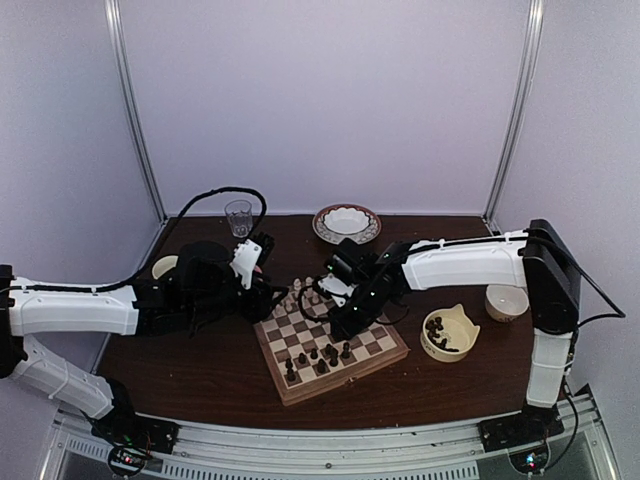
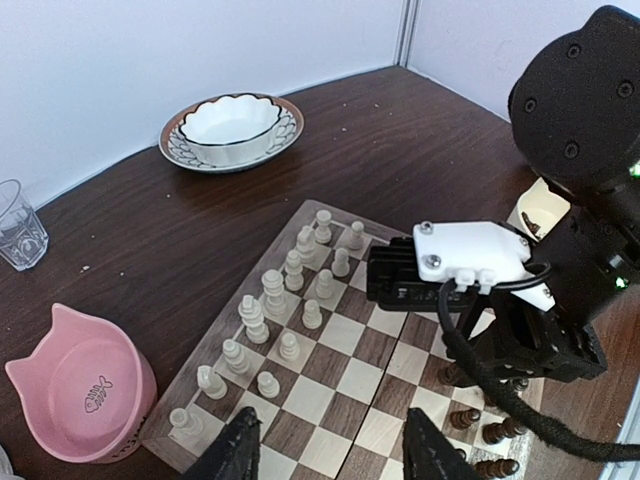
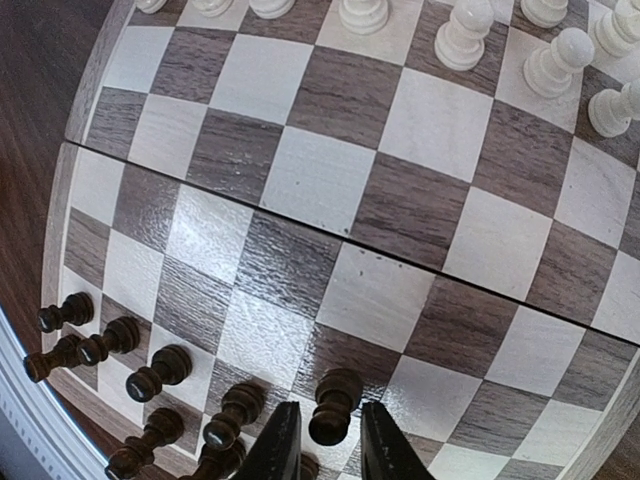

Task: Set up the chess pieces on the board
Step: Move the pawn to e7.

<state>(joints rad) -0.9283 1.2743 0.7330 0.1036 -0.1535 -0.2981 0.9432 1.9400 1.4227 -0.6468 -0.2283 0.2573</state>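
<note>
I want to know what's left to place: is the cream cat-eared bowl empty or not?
Not empty: the top view shows several dark chess pieces lying inside the cream bowl, too small to count.

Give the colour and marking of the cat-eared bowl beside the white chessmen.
The bowl is pink with a fish-skeleton drawing; the left wrist view shows it best.

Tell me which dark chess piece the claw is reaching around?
The dark piece standing between the right claw's fingers; in the wrist view the other dark pieces stand off to its left.
</note>
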